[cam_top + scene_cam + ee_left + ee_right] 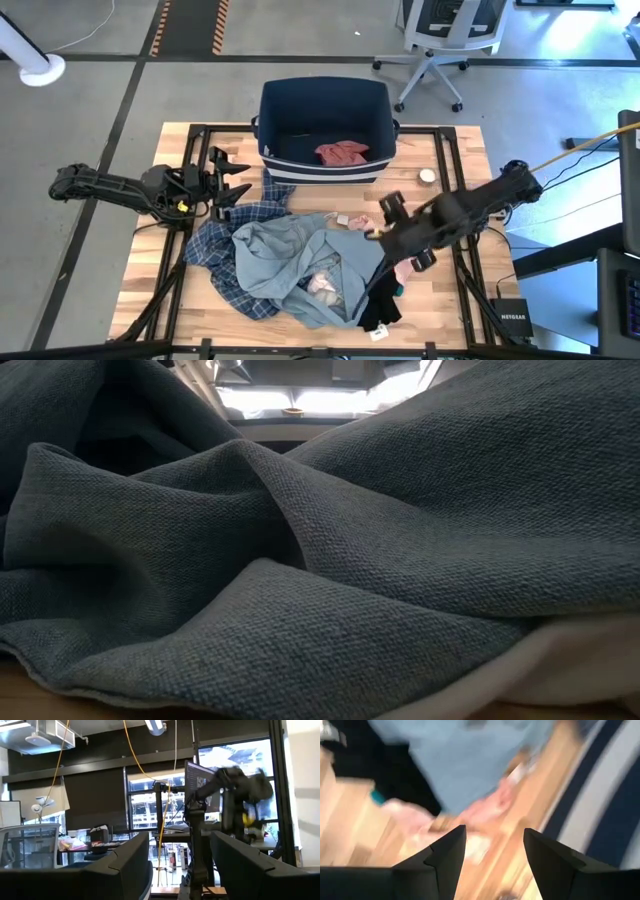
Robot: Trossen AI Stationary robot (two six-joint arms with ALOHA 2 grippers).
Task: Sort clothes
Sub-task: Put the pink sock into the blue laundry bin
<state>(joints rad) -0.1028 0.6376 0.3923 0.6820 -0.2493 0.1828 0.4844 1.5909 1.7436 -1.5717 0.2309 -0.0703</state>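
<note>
A heap of clothes lies on the wooden table (pixel 460 300). A large grey-blue garment (pixel 295 258) lies on top of it and fills the low view (pixel 320 560). A plaid shirt (pixel 222 250) spreads out under its left side. Small pink pieces (pixel 325 285) and a black piece (pixel 380 305) lie at its right. A reddish-pink garment (pixel 342 153) lies in the navy bin (pixel 325 100). My right gripper (pixel 495 832) hangs open over the heap's right edge (pixel 380 228), pointing down, clear of the cloth. My left gripper (pixel 235 185) waits open at the table's left.
The bin stands at the table's far edge, in the middle. A small white round thing (pixel 427 176) lies to the right of the bin. A white tag (pixel 345 218) lies by the heap's far side. An office chair (pixel 440 40) stands beyond the table.
</note>
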